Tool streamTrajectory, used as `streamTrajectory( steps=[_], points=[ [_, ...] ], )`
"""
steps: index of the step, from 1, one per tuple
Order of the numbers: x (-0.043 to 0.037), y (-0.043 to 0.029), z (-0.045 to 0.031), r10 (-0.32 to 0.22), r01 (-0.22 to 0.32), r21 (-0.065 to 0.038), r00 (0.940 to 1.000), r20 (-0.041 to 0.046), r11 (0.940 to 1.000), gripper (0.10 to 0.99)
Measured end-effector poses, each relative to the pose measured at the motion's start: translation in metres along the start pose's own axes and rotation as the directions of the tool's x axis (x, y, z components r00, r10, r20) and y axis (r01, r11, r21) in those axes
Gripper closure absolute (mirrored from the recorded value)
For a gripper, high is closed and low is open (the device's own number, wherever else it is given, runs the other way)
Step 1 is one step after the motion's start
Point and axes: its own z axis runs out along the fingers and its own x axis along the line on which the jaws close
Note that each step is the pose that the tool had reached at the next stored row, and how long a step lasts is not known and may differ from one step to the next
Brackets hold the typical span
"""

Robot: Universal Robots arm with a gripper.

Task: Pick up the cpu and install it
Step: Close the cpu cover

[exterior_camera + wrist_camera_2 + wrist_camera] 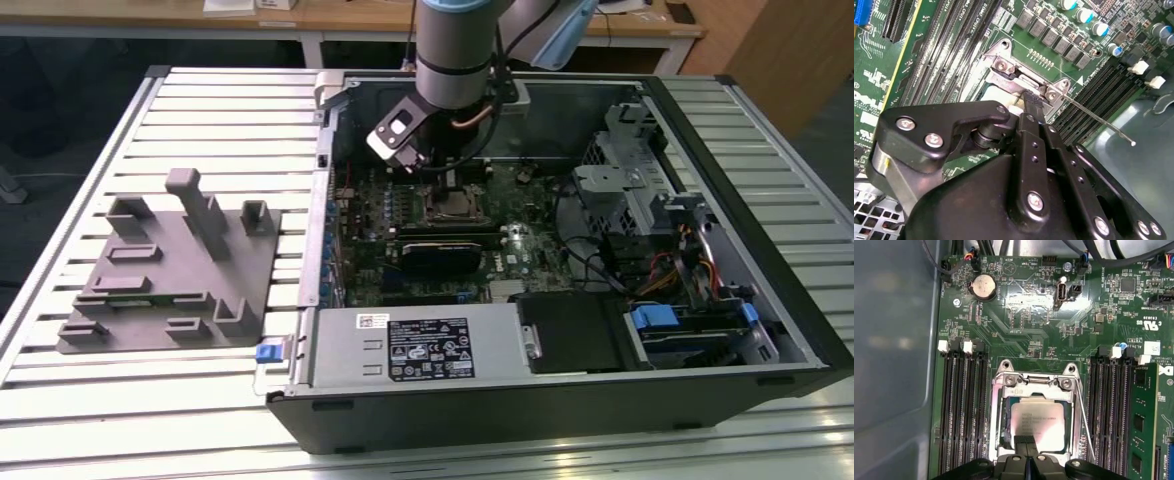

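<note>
The cpu, a pale silver square chip, lies flat inside the metal socket frame on the green motherboard. My gripper hangs just over the chip's edge, its two black fingers pressed together with nothing visible between them. In the second wrist view the gripper points its tip down at the socket frame, beside the thin wire lever. In the exterior view the gripper reaches into the open computer case above the socket frame.
Memory slots flank the socket, with a fitted module on one side. A black expansion card, power supply and drive cage crowd the case. A grey plastic tray sits on the slatted table at the exterior view's left.
</note>
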Motion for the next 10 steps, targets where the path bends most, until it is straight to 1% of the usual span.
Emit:
streamTrajectory(
  steps=[7,9,10],
  points=[
    [-0.0002,0.0018,0.0017,0.000,0.000,0.000,1.0000,0.0004,1.0000,0.980],
    [0.0000,0.0020,0.0007,0.000,0.000,0.000,1.0000,-0.0002,1.0000,0.980],
    [0.0000,0.0021,-0.0011,0.000,0.000,0.000,1.0000,-0.0001,1.0000,0.980]
  ],
)
